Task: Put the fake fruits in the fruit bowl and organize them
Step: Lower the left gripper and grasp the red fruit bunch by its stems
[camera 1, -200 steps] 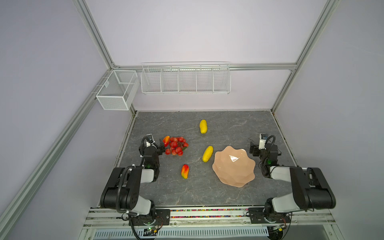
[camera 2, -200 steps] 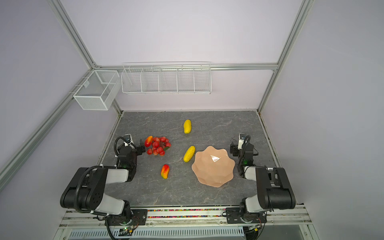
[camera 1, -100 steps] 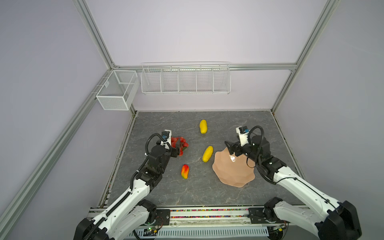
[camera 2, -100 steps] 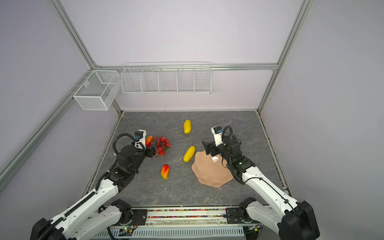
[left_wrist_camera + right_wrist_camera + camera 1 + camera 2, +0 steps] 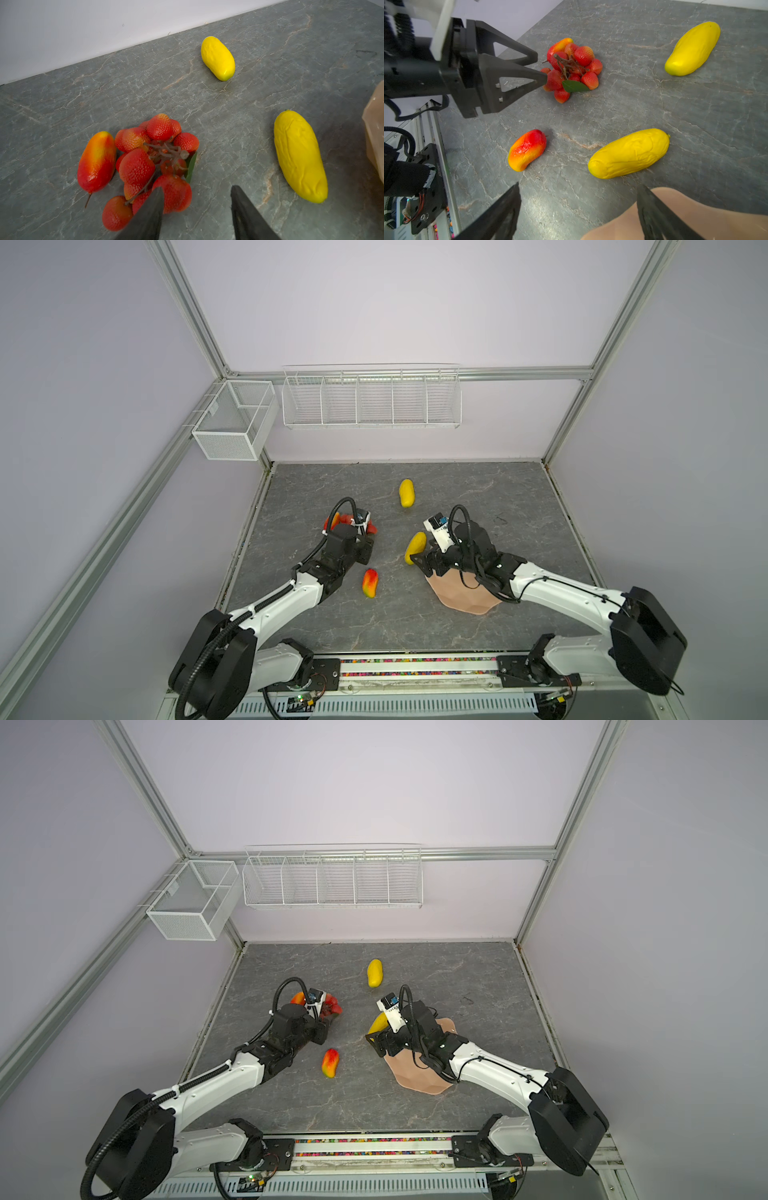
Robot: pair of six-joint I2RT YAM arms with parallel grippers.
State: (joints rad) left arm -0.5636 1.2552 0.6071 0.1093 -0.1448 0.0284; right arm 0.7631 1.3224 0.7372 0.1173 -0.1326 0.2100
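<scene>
- Fruit bowl (image 5: pixel 461 597), peach-pink, sits at the right front of the grey marbled worktop (image 5: pixel 519 497); the right arm hides most of it in both top views
- Right end effector (image 5: pixel 579 185) hovers low at the bowl's left edge, its jaws standing wide apart with nothing between them; in its wrist view one finger shows in front of the bowl's rim
- Near yellow fruit (image 5: pixel 415 545) lies on the worktop just beside the bowl's far left rim, straight ahead of the right end effector
- Far yellow fruit (image 5: pixel 406 492) lies alone towards the back wall, well apart from the bowl
- Grape bunch (image 5: pixel 158 158) lies on the left side of the worktop, brown stem and a green leaf uppermost
- Mango by the grapes (image 5: pixel 97 162), red-orange, lies right against the bunch on the side away from the bowl
- Left end effector (image 5: pixel 196 188) is at the near edge of the bunch, jaws partway apart; one finger overlaps a grape in the wrist view, bare worktop shows in the gap, and nothing is clamped
- Loose mango (image 5: pixel 369 583) lies by itself nearer the front, between the two arms and outside the bowl
</scene>
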